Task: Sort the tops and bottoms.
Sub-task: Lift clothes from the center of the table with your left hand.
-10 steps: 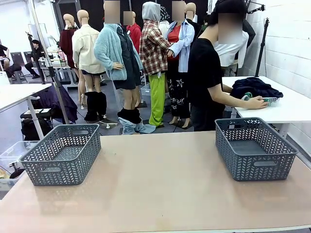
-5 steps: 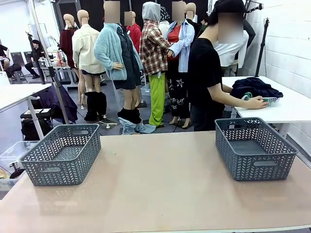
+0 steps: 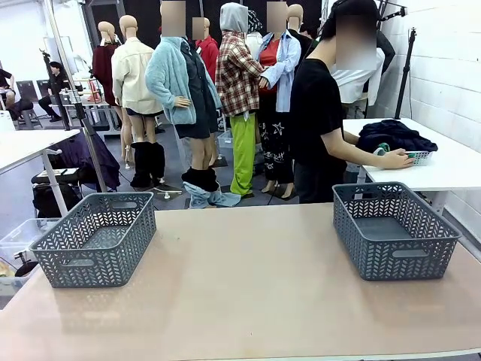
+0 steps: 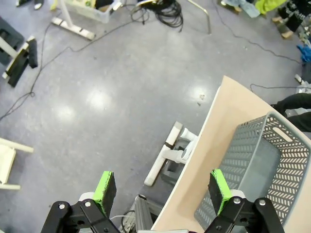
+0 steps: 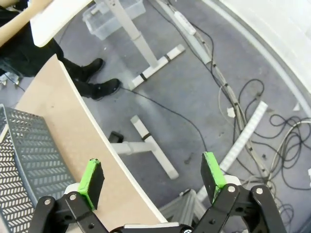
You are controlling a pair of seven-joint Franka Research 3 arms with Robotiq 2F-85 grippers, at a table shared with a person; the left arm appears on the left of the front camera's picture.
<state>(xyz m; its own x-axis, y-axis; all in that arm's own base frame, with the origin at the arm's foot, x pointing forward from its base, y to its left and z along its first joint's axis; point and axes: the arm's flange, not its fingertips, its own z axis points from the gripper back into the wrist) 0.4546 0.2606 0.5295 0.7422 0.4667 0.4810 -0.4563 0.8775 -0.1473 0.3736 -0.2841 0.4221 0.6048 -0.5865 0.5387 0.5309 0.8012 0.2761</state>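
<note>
1. Nothing had moved since the earlier frame: the baskets, the person and the clothes lay as before.
2. Nearest, the left fingers [image 4: 105, 187] stood wide apart and empty. They hung over the floor just off the beige desk [image 4: 214, 141], near the left grey plastic lattice basket [image 4: 272, 160].
3. The right fingers [image 5: 91, 177] were equally wide and empty, off the opposite edge near the right grey plastic lattice basket [image 5: 24, 155].
4. Both baskets sat empty and well apart on the desk.
5. Beyond the desk, the person's hand [image 3: 394, 159] rested on a white side table [image 3: 451, 171] beside a heap of dark navy garments [image 3: 394, 135]. A sliver of teal-green fabric [image 3: 383, 148], probably the bottoms, showed between them, too small to tell its long axis.
6. It lay ahead and to the right, well apart from both pairs of fingers. The right arm looked nearer.
</note>
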